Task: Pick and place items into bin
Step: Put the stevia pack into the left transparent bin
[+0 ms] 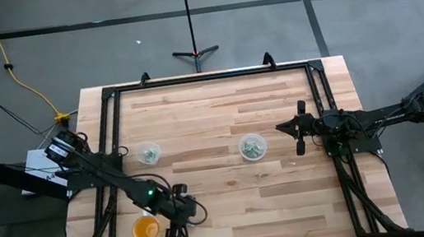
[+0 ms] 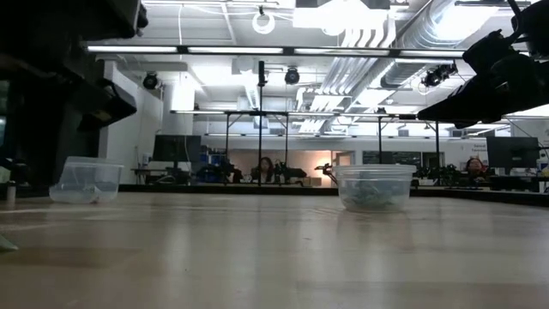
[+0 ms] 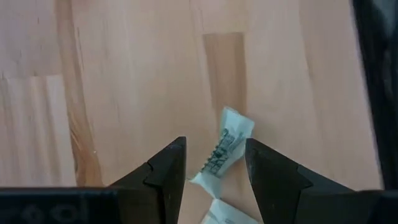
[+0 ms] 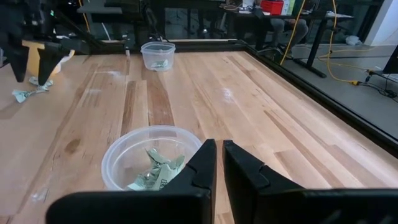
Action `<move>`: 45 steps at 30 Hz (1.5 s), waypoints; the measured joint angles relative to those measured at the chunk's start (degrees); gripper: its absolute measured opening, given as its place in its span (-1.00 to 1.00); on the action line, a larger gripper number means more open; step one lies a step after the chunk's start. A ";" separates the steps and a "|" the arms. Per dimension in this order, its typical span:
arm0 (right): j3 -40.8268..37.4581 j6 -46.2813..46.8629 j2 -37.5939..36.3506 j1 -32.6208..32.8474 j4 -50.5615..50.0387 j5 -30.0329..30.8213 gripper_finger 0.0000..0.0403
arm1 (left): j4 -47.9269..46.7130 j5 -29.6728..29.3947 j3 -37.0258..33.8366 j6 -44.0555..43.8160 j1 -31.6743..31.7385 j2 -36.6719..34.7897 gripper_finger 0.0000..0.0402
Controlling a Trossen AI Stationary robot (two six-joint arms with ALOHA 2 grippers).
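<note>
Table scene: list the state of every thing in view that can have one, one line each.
Left gripper: open, fingers astride a scrap.
Scrap: crumpled, flat on the table, not gripped.
Right gripper: fingers almost together, holding nothing, above the near tub.
Near tub: upright, uncovered, scraps inside.
Far tub: upright, uncovered, some scraps inside.
Orange cup: upright beside the left gripper; contents unclear.

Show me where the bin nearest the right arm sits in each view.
High: bin right of centre.
Low: right of centre.
Left wrist: not in it.
Right wrist: just past the right tool.
Landmark: second bin, left of it in high and low, beyond it in right wrist.
</note>
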 joint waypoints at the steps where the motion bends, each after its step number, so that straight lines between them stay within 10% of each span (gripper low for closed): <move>1: 0.01 0.03 0.00 0.01 -0.02 0.00 -0.90 | -0.08 0.19 0.00 0.05 0.03 0.43 -0.02; 16: -0.01 0.06 0.00 0.00 -0.02 0.00 -0.90 | 0.36 2.51 0.15 0.46 0.13 5.34 -0.06; 26: -0.01 1.13 0.00 -0.01 0.02 0.02 -0.90 | 2.49 4.15 0.05 3.98 0.88 5.47 -0.88; 45: 0.01 0.95 -0.02 -0.01 1.25 2.43 -0.91 | -35.50 -0.11 10.62 19.90 20.02 -4.14 -0.87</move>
